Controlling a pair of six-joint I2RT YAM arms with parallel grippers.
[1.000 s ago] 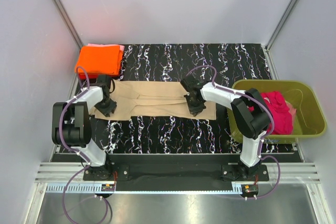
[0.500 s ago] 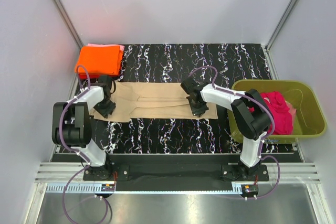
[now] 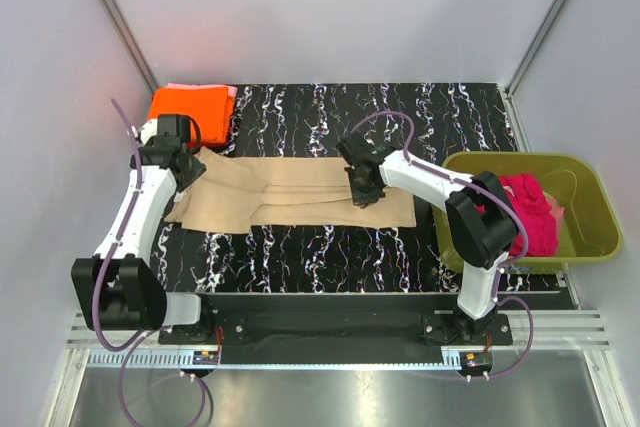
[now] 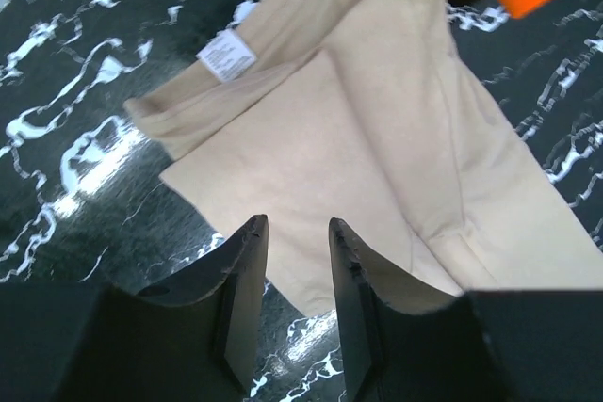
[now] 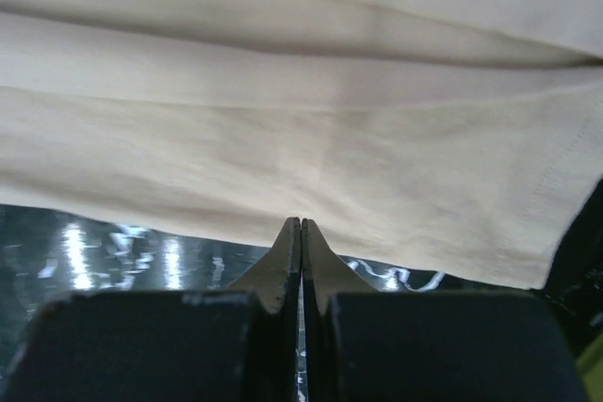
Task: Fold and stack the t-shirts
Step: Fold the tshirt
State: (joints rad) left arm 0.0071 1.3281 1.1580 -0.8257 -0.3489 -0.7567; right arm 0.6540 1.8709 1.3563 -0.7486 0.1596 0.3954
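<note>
The tan trousers (image 3: 300,192) lay flat on the table (image 3: 400,112); my left pincer (image 4: 294,225) hung parted, empty, over one end, my right pincer (image 5: 300,223) clenched at their edge. Limp, light cloth (bound to droop): I'd pinch corners.

An olive-green plastic tub (image 3: 588,215) sits at the right edge of the black, white-veined tabletop (image 3: 420,112).
</note>
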